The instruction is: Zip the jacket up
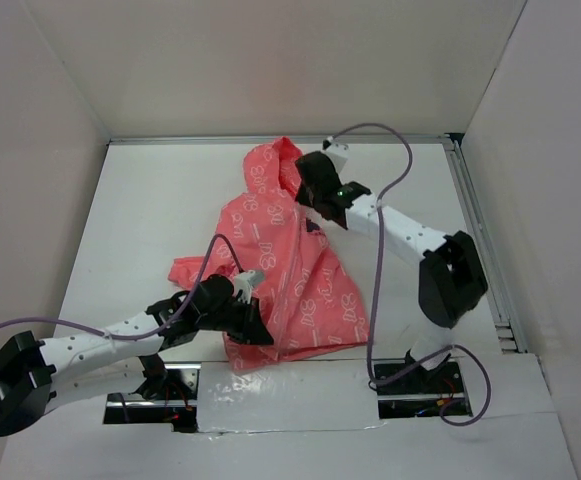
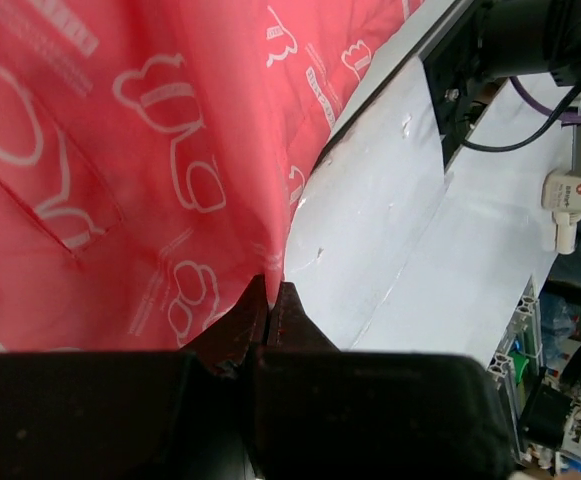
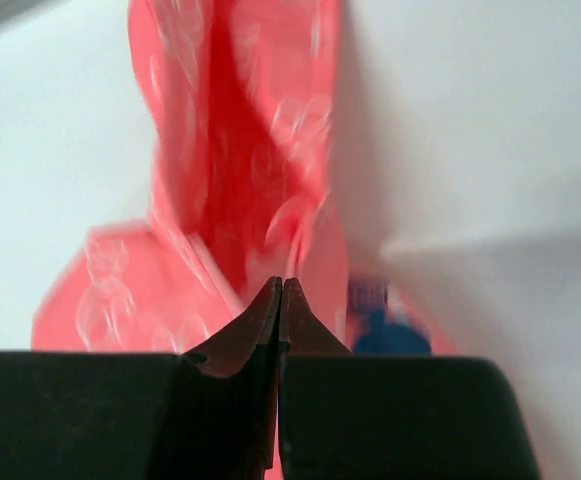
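Observation:
The coral-pink jacket (image 1: 290, 270) with white print lies on the white table, hood (image 1: 270, 160) to the far side and hem to the near side. My left gripper (image 1: 258, 333) is at the near hem. In the left wrist view it (image 2: 270, 287) is shut, with the jacket's edge (image 2: 270, 262) pinched between the tips. My right gripper (image 1: 303, 197) is at the collar below the hood. Its view is blurred. There it (image 3: 281, 283) is shut, with a fold of the jacket (image 3: 295, 235) rising from the tips. The dark-blue emblem (image 3: 390, 335) lies just to the right.
White walls enclose the table on three sides. A metal rail (image 1: 480, 240) runs along the right edge. Purple cables (image 1: 375, 300) loop over both arms. The arm bases (image 1: 415, 385) stand at the near edge. A white hand-held device (image 2: 575, 195) lies off the table.

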Controlling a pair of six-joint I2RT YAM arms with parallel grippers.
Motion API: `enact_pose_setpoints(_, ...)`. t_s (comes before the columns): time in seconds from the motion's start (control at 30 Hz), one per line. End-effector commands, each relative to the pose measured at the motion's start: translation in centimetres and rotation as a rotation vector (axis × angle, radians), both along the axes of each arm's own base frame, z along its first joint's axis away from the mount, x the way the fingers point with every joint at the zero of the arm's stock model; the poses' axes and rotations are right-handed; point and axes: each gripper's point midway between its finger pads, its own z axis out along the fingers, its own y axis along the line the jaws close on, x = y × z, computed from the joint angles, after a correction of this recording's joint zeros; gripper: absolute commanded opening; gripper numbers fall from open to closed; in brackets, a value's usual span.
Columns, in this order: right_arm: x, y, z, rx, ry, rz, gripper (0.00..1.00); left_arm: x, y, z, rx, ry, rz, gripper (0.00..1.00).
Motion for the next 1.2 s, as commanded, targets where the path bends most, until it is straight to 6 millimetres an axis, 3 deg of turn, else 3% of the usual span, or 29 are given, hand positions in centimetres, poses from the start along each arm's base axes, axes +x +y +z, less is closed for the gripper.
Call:
enact_pose_setpoints(0.0, 8.9, -2.4, 6.8, -0.003, -0.241, -0.108, 0.0, -3.2, 0.9, -1.4, 0.032, 0.128, -0.064, 0.0)
enact_pose_setpoints(0.13, 15.0, -4.6, 6.2, -0.056, -0.238, -0.168, 0.0, -3.5, 1.3, -2.1, 0.034, 0.145, -0.048, 0.0)
enact_pose_setpoints(0.23, 18.8, -4.9, 5.5, -0.027, -0.242, -0.146, 0.0, -3.6, 1.4, -2.5, 0.053, 0.162, -0.038, 0.0)
enact_pose_setpoints(0.3, 20.4, -4.1, 6.1, -0.027, -0.272, -0.103, 0.0, -3.5, 1.4, -2.3, 0.062, 0.164, -0.033, 0.0)
enact_pose_setpoints(0.4, 21.1, -2.5, 8.2, -0.017, -0.309, 0.03, 0.0, -3.5, 1.5, -2.2, 0.082, 0.185, -0.017, 0.0)
enact_pose_setpoints(0.43, 20.7, -2.0, 8.9, 0.001, -0.307, 0.079, 0.02, -3.1, 1.5, -2.0, 0.092, 0.179, 0.005, 0.14)
enact_pose_setpoints(0.47, 19.9, -1.6, 8.5, 0.007, -0.277, 0.124, 0.24, -2.9, 1.5, -1.8, 0.105, 0.175, 0.014, 0.3)
enact_pose_setpoints(0.5, 18.6, -1.1, 10.2, 0.025, -0.296, 0.169, 0.33, -2.6, 1.7, -1.1, 0.135, 0.179, 0.037, 0.43)
enact_pose_setpoints(0.53, 17.7, -1.1, 10.3, 0.023, -0.295, 0.18, 0.44, -2.0, 2.0, -0.9, 0.158, 0.165, 0.073, 0.61)
enact_pose_setpoints(0.57, 16.4, -1.4, 7.7, 0.009, -0.264, 0.182, 0.86, -1.6, 2.1, -0.5, 0.166, 0.144, 0.083, 0.8)
enact_pose_setpoints(0.6, 14.7, -2.3, 11.2, 0.015, -0.332, 0.172, 0.99, -1.3, 2.3, 0.5, 0.165, 0.122, 0.093, 0.99)
enact_pose_setpoints(0.63, 13.6, -2.7, 11.0, 0.014, -0.336, 0.169, 1.0, -0.8, 2.5, 1.1, 0.164, 0.098, 0.112, 0.99)
enact_pose_setpoints(0.67, 12.1, -3.4, 8.3, 0.003, -0.286, 0.161, 1.0, 0.3, 2.8, 1.6, 0.174, 0.057, 0.162, 0.99)
enact_pose_setpoints(0.7, 10.6, -4.2, 10.5, 0.034, -0.315, 0.15, 1.0, 0.7, 3.1, 2.8, 0.174, 0.05, 0.202, 0.99)
enact_pose_setpoints(0.8, 6.8, -6.8, 7.7, 0.031, -0.219, 0.09, 1.0, 3.9, 4.7, 5.0, 0.196, 0.01, 0.379, 0.99)
enact_pose_setpoints(0.9, 3.3, -10.0, 2.9, -0.026, -0.086, -0.02, 1.0, 8.4, 6.5, 7.3, 0.201, -0.045, 0.531, 0.99)
enact_pose_setpoints(0.93, 1.3, -11.1, 0.4, -0.049, -0.021, -0.052, 1.0, 9.7, 6.6, 8.6, 0.187, -0.069, 0.551, 0.99)
enact_pose_setpoints(1.0, -0.6, -12.0, -1.6, -0.052, 0.03, -0.07, 1.0, 12.5, 8.4, 8.2, 0.234, -0.027, 0.647, 0.99)
enact_pose_setpoints(1.03, -2.3, -12.2, -3.9, -0.052, 0.087, -0.06, 1.0, 13.3, 8.8, 8.3, 0.243, -0.021, 0.665, 0.99)
enact_pose_setpoints(1.07, -3.9, -12.4, -5.0, -0.027, 0.114, -0.062, 1.0, 15.7, 9.5, 7.8, 0.27, -0.018, 0.702, 0.99)
enact_pose_setpoints(1.1, -3.9, -12.4, -5.0, -0.027, 0.114, -0.062, 1.0, 16.0, 9.9, 7.8, 0.266, -0.014, 0.7, 0.99)
enact_pose_setpoints(1.17, -5.6, -12.2, -7.1, -0.012, 0.18, -0.042, 1.0, 18.0, 10.4, 7.0, 0.29, 0.001, 0.71, 0.99)
